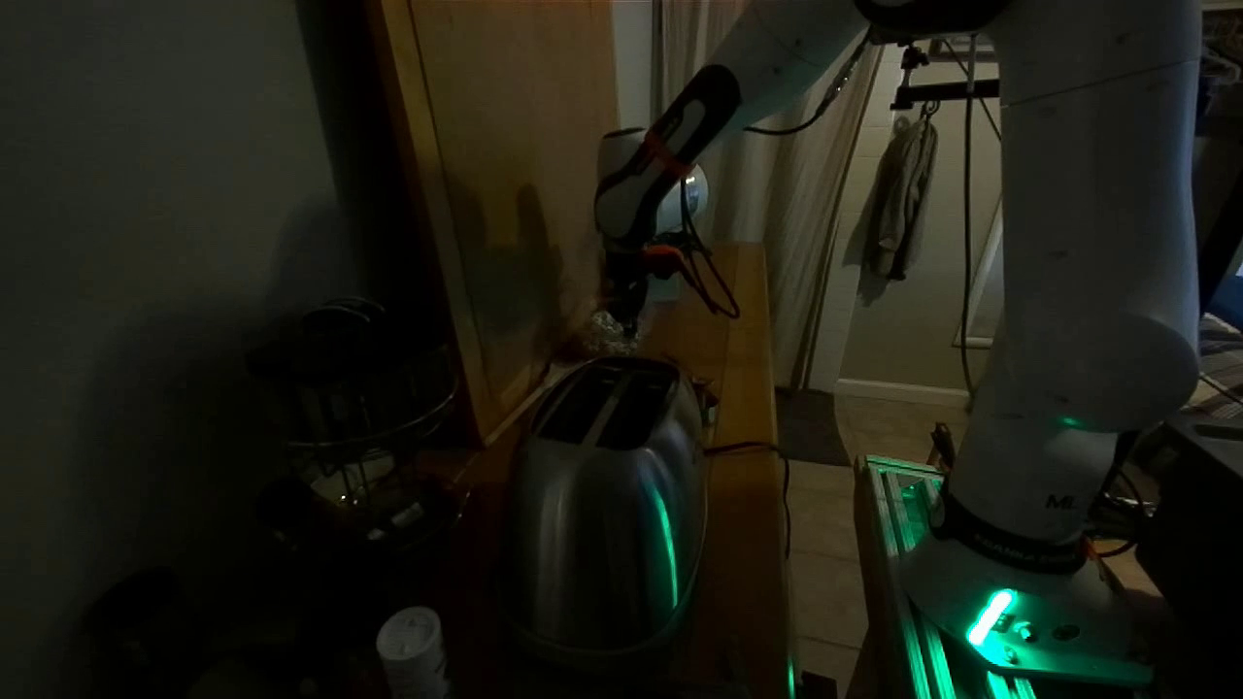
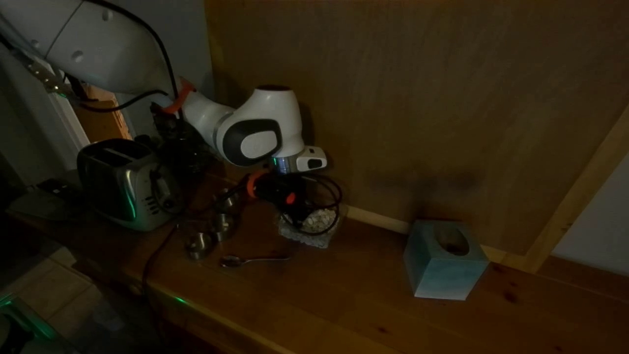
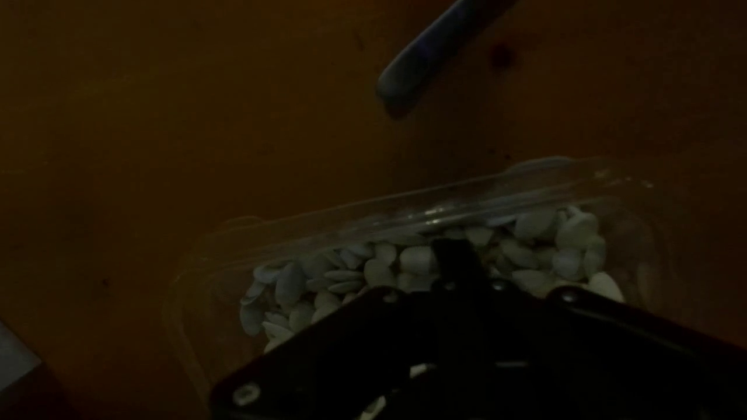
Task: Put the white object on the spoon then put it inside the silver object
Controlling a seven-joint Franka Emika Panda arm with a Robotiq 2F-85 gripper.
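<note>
A clear plastic tray (image 3: 362,216) holds many small white pebble-like pieces (image 3: 292,286). The tray (image 2: 314,240) stands by the wooden panel. My gripper (image 3: 458,248) points down over the tray, with its fingertips together among or just above the white pieces. I see nothing clearly held; the picture is dark. In an exterior view the gripper (image 2: 298,221) is over the tray. A metal spoon (image 2: 253,259) lies on the table in front of the tray; its handle end (image 3: 420,64) shows in the wrist view. The silver toaster (image 1: 607,524) stands apart from the gripper, also seen in an exterior view (image 2: 128,187).
Small metal cups (image 2: 199,244) stand between toaster and spoon. A blue tissue box (image 2: 444,275) stands beyond the tray. A wooden panel (image 2: 393,123) rises behind. A wire rack (image 1: 369,427) and a white canister (image 1: 410,641) are near the toaster. A cord (image 2: 157,250) crosses the table edge.
</note>
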